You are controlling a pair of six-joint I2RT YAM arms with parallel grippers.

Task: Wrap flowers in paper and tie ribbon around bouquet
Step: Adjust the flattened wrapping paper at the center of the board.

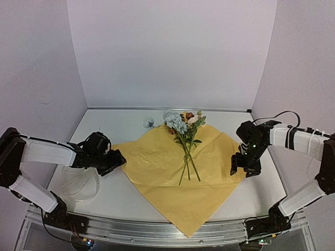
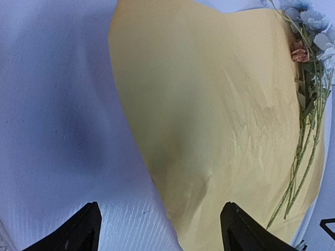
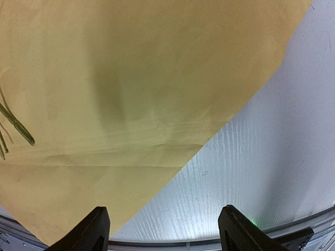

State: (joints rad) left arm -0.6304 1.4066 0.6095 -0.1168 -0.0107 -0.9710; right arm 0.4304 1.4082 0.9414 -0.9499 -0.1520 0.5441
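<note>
Showing the paper [image 1: 157, 172] spread from desk [image 1: 115, 125] centre to near edge, flowers [image 1: 180, 125] on it; thin and limp, we judge, best pinched at side corners. Left fingers [image 2: 84, 230] and right fingers [image 3: 94, 230] gape empty.

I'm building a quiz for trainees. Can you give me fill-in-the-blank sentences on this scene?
The flowers lie on the ___. The left gripper and right gripper both stand ___. The stems point toward the ___ edge of the table. Missing: paper; open; near.
</note>
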